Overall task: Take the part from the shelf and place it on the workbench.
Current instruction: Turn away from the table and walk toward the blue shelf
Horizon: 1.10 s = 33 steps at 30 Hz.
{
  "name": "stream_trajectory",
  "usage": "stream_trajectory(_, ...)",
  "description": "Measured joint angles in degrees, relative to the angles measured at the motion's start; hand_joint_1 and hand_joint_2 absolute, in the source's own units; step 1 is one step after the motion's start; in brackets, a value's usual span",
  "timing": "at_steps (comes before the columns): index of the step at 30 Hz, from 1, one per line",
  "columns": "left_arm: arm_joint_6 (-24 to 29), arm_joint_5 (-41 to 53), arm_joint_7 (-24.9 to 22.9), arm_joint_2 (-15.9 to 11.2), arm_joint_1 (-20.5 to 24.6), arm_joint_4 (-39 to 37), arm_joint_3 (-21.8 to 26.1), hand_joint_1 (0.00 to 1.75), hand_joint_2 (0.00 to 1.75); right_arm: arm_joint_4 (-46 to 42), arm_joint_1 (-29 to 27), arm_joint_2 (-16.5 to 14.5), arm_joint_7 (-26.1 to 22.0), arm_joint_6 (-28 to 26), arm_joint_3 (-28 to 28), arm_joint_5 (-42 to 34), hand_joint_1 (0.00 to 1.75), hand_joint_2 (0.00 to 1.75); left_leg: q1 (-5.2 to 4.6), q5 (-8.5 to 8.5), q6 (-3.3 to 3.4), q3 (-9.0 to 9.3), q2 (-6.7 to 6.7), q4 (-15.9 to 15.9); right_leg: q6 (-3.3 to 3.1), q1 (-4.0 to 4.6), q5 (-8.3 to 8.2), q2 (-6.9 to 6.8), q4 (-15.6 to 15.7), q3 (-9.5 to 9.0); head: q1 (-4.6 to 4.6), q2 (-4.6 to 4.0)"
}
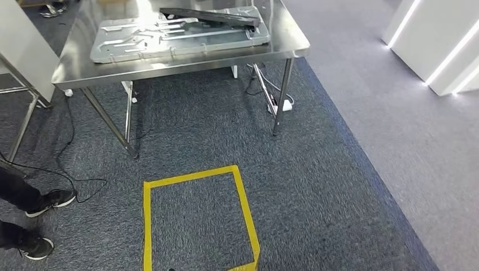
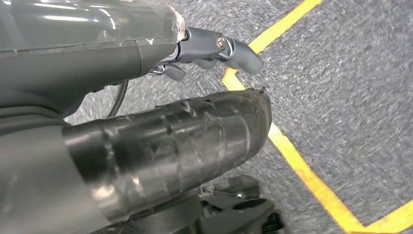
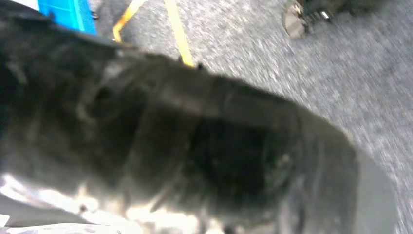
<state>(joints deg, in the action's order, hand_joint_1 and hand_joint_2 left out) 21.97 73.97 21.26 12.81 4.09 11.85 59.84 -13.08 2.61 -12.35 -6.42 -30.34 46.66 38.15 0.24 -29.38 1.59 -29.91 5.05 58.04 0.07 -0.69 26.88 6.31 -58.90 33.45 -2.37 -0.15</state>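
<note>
The left hand is open and empty over carpet; the blurred right wrist view hides the right fingers' state behind it. At twelve o'clock, the head view shows the counter bearing a panel.

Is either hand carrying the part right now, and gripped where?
The left hand is open and empty; whether the right hand grips the part cannot be told.

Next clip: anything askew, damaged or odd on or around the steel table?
One thing: a long dark metal part lies slantwise on the pressed silver sheet-metal panel on the stainless steel workbench, not square to it. Black cables trail loose over the carpet, near a person's black shoes. No damage or spill shows.
</note>
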Motion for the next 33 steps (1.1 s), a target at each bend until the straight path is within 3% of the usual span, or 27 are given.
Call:
stream_trajectory(1,0.00,-0.02,-0.02,0.01,0.01,0.00,0.03,0.00,0.00,0.05,-0.13,-0.06,0.38,0.16,-0.30,0.55,0.00,0.00,0.06,0.17,0.25,0.05,-0.69,-0.19,0.39,-0.10,-0.20,0.56,0.16,0.17,-0.01,0.00)
stream_trajectory(3,0.00,-0.04,-0.01,0.02,-0.02,0.00,0.05,0.00,0.00,0.16,-0.38,-0.16,0.97,0.47,-0.94,1.56,0.00,0.00,0.27,0.70,0.99,0.34,-2.23,-0.91,0.91,-0.01,0.83,-0.81,-1.33,1.01,-0.09,0.00)
stream_trajectory(6,0.00,0.01,-0.02,0.03,-0.19,0.00,0.11,0.00,0.00,0.22,-0.42,-0.22,1.33,1.02,-1.66,2.39,0.00,0.00,0.15,0.97,1.59,0.41,-4.86,-1.35,1.33,0.02,6.13,-5.02,-10.98,5.57,-0.28,0.00)
stream_trajectory(7,0.00,0.02,-0.05,0.02,-0.27,0.00,0.13,0.00,0.00,0.23,-0.43,-0.24,1.37,1.12,-1.86,2.58,0.00,0.00,0.04,0.92,1.62,0.38,-5.77,-1.33,1.46,-0.05,7.27,-5.54,-14.09,7.04,-0.27,0.00)
stream_trajectory(8,0.00,0.04,-0.08,0.02,-0.33,0.00,0.15,0.00,0.00,0.23,-0.50,-0.25,1.38,1.15,-2.08,2.76,0.00,0.00,-0.03,0.85,1.63,0.37,-6.63,-1.31,1.55,-0.11,7.43,-5.83,-15.61,7.70,-0.27,0.00)
stream_trajectory(9,0.00,0.06,-0.10,0.02,-0.34,0.00,0.16,0.00,0.00,0.24,-0.59,-0.25,1.39,1.16,-2.28,2.89,0.00,0.00,-0.06,0.76,1.60,0.40,-7.40,-1.27,1.57,-0.13,6.45,-6.06,-14.79,7.13,-0.28,0.00)
stream_trajectory(12,0.00,0.15,-0.17,0.07,-0.28,0.00,0.16,0.00,0.00,0.24,-0.73,-0.26,1.38,1.15,-2.68,3.07,0.00,0.00,-0.26,0.26,1.10,0.69,-9.19,-1.02,1.09,0.17,1.53,-8.57,-3.77,0.83,-0.27,0.00)
stream_trajectory(14,0.01,0.19,-0.19,0.07,-0.26,0.00,0.17,0.00,0.00,0.24,-0.69,-0.35,1.31,1.14,-2.78,3.19,0.00,0.00,-0.53,-0.13,0.53,0.82,-10.03,-0.86,0.61,0.52,0.78,-9.80,0.06,-1.17,-0.23,0.00)
stream_trajectory(16,0.02,0.26,-0.21,0.06,-0.09,0.00,0.18,0.00,0.00,0.25,-0.80,-0.43,1.26,1.12,-2.81,3.25,0.00,0.00,-0.61,-0.36,-0.03,1.19,-10.90,-0.90,0.08,0.61,0.83,-8.96,0.45,-1.17,-0.21,0.00)
stream_trajectory(17,0.02,0.35,-0.21,0.06,0.01,0.00,0.18,0.00,0.00,0.24,-0.87,-0.44,1.26,1.10,-2.81,3.25,0.00,0.00,-0.49,-0.71,-0.34,1.28,-10.64,-0.62,-0.24,0.54,0.70,-8.47,0.63,-1.20,-0.21,0.00)
stream_trajectory(19,0.01,0.51,-0.23,0.06,0.04,0.00,0.18,0.00,0.00,0.23,-0.86,-0.45,1.27,1.04,-2.81,3.25,0.00,0.00,-0.18,-3.09,-0.91,0.15,-8.60,2.58,-0.93,0.34,0.32,-7.41,1.00,-1.25,-0.19,0.00)
stream_trajectory(21,0.00,0.54,-0.29,0.06,-0.15,0.00,0.19,0.00,0.00,0.22,-0.77,-0.45,1.28,1.01,-2.81,3.25,0.00,0.00,0.06,-6.92,-1.23,-3.07,-6.29,9.77,-1.26,0.37,0.17,-6.27,1.03,-1.12,-0.16,0.00)
stream_trajectory(22,0.00,0.54,-0.32,0.06,-0.27,0.00,0.20,0.00,0.00,0.22,-0.77,-0.45,1.29,1.00,-2.81,3.25,0.00,0.00,0.09,-8.20,-1.31,-4.75,-5.87,13.29,-1.33,0.44,0.14,-5.62,1.01,-1.09,-0.17,0.00)
stream_trajectory(23,0.00,0.54,-0.34,0.06,-0.36,0.00,0.21,0.00,0.00,0.22,-0.81,-0.45,1.30,1.00,-2.80,3.25,0.00,0.00,0.10,-8.39,-1.31,-5.78,-5.69,15.22,-1.34,0.50,0.14,-4.93,0.95,-1.09,-0.17,0.00)
stream_trajectory(24,0.00,0.52,-0.37,0.06,-0.45,0.00,0.21,0.00,0.00,0.22,-0.85,-0.45,1.35,0.99,-2.80,3.26,0.00,0.00,0.10,-7.49,-1.23,-5.96,-5.57,15.21,-1.34,0.54,0.14,-4.21,0.87,-1.10,-0.17,0.00)
stream_trajectory(26,0.00,0.51,-0.39,0.04,-0.52,0.00,0.23,0.00,0.00,0.23,-0.89,-0.46,1.50,1.00,-2.79,3.33,0.00,0.00,0.09,-3.14,-0.79,-3.62,-4.49,9.18,-1.30,0.54,0.16,-2.71,0.64,-1.13,-0.16,0.00)
stream_trajectory(28,0.00,0.50,-0.40,-0.01,-0.55,0.00,0.26,0.00,0.00,0.25,-0.82,-0.55,1.68,1.02,-2.79,3.46,0.00,0.00,0.08,-0.05,-0.23,-0.97,-1.60,2.30,-0.97,0.52,0.18,-1.37,0.31,-0.84,-0.18,0.00)
stream_trajectory(29,0.00,0.50,-0.38,-0.03,-0.53,0.00,0.28,0.00,0.00,0.26,-0.79,-0.60,1.76,1.05,-2.79,3.54,0.00,0.00,0.01,0.40,-0.02,-0.40,-0.54,0.58,-0.67,0.43,0.13,-0.78,0.22,-0.58,-0.19,0.00)
stream_trajectory(30,0.00,0.50,-0.36,-0.06,-0.50,0.00,0.29,0.00,0.00,0.27,-0.79,-0.65,1.87,1.08,-2.79,3.60,0.00,0.00,-0.07,0.30,0.16,-0.28,-0.21,0.07,-0.27,0.32,0.01,-0.17,0.21,-0.35,-0.19,0.00)
stream_trajectory(31,0.00,0.50,-0.34,-0.07,-0.46,0.00,0.29,0.00,0.00,0.27,-0.84,-0.67,1.98,1.11,-2.79,3.68,0.00,0.00,-0.11,0.46,0.36,-0.16,-0.78,-0.22,0.14,0.20,-0.19,0.50,0.33,-0.17,-0.19,0.00)
stream_trajectory(32,0.00,0.51,-0.33,-0.08,-0.42,0.00,0.29,0.00,0.00,0.28,-0.92,-0.69,2.07,1.15,-2.79,3.75,0.00,0.00,-0.04,0.73,0.68,0.05,-1.48,-0.60,0.43,0.16,-0.17,0.33,0.23,-0.07,-0.20,0.00)
stream_trajectory(33,0.01,0.53,-0.31,-0.08,-0.41,0.00,0.30,0.00,0.00,0.29,-0.97,-0.71,2.14,1.16,-2.79,3.81,0.00,0.00,0.06,1.04,1.05,0.30,-2.19,-1.05,0.66,0.26,0.27,-0.66,-0.36,0.22,-0.24,0.00)
